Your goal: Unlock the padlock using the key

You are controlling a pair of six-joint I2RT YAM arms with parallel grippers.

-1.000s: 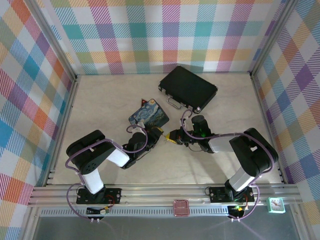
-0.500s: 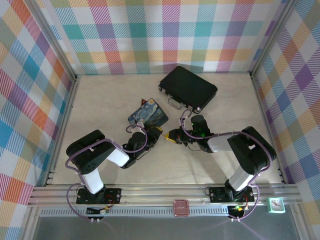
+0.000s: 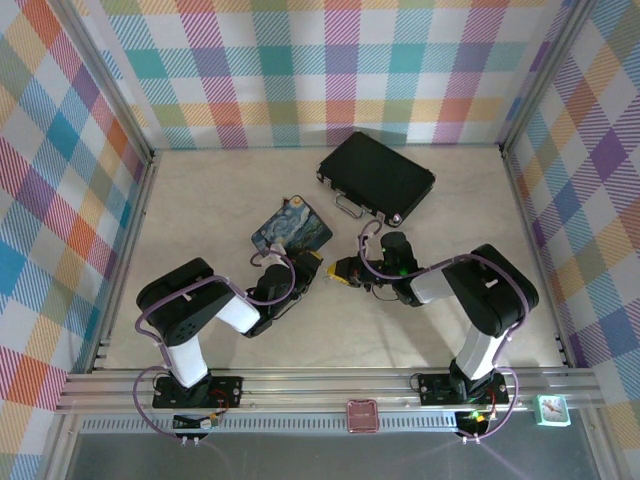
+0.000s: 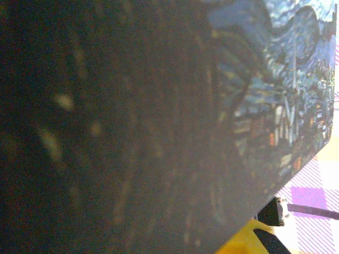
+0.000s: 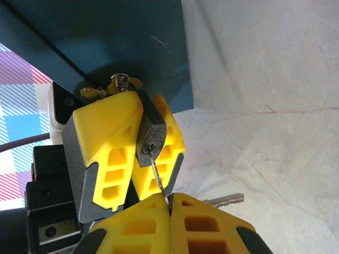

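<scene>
Overhead, two arms reach inward over the table (image 3: 200, 220) so that the left gripper (image 3: 312, 268) and the right gripper (image 3: 343, 273) meet nose to nose, just in front of one painted blue tin (image 3: 292, 228). One black briefcase (image 3: 377, 175) lies farther back, well apart from the work. The facing pose suits the task: one gripper steadies the lock while the other works it.

At the left wrist, the tin's painted lid (image 4: 275, 106) sits very close to the lens and is blurred. One yellow fingertip (image 4: 249, 241) shows at the bottom edge. Whether the jaws are apart cannot be told from this view.

At the right wrist, the left gripper's two yellow fingers are clamped on one padlock (image 5: 151, 136), held off the table with its keyhole turned toward the opposite gripper. The right gripper's fingers are pressed together on one key (image 5: 157, 177), whose thin blade runs up to the keyhole — the tip looks seated, though how deep it goes is unclear. A second silvery piece (image 5: 226, 200) juts out beside those fingers, perhaps a spare key on the same ring. Small metal bits (image 5: 114, 84) above the left gripper's fingers are too small to identify. By judgement the key is being inserted — the turn is not yet made.
</scene>
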